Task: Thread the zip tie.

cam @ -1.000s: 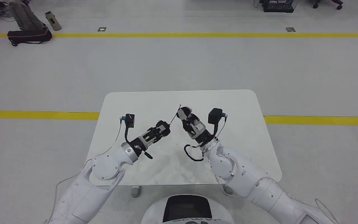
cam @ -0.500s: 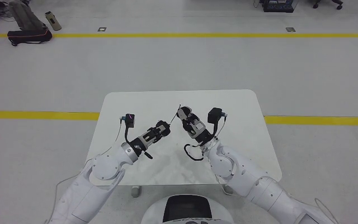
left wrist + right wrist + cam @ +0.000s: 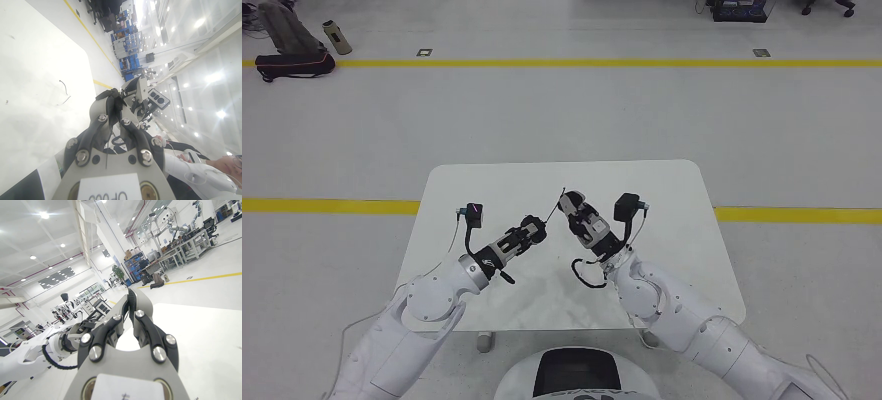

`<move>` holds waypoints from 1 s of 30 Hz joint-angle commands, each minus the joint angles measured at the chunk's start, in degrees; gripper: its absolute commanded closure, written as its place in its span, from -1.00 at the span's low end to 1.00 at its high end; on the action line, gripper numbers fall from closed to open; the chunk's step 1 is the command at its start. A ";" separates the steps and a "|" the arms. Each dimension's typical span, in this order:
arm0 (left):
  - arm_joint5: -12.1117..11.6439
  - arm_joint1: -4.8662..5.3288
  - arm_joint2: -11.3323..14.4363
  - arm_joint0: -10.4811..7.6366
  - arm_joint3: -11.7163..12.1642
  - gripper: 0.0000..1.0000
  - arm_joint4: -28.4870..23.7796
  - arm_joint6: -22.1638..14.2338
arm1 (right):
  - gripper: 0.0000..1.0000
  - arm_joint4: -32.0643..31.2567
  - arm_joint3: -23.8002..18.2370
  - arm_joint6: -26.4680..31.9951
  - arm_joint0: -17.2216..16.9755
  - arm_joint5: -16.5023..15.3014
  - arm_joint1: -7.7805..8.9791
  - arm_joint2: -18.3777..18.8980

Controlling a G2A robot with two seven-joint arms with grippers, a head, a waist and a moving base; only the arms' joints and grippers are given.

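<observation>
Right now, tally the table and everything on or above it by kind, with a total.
White rounded table: 1
Grey-and-black metal grippers: 2, left gripper and right gripper, both shut
Thin black plastic zip tie pinched in the grippers: at least 1
Loose thin black curved strand lying on the table: 1
Total: at least 5

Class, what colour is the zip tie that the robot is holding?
Black. The zip tie shows in the top view.

A white table (image 3: pixel 672 190) straddles one yellow floor line (image 3: pixel 332 205), while a black bag (image 3: pixel 292 55) lies at the farther line (image 3: pixel 542 63).
</observation>
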 commanded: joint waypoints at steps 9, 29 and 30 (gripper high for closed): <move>0.00 0.00 0.00 0.00 0.00 1.00 0.00 0.00 | 1.00 -0.10 0.75 0.04 0.50 0.00 -0.12 -0.42; 0.00 0.00 0.00 0.00 0.00 1.00 0.00 0.00 | 1.00 -2.17 1.87 0.79 0.94 0.00 -0.65 -0.76; 0.00 0.00 0.00 0.00 0.00 1.00 0.00 0.00 | 1.00 -2.68 1.97 0.69 0.92 0.00 -0.67 -0.67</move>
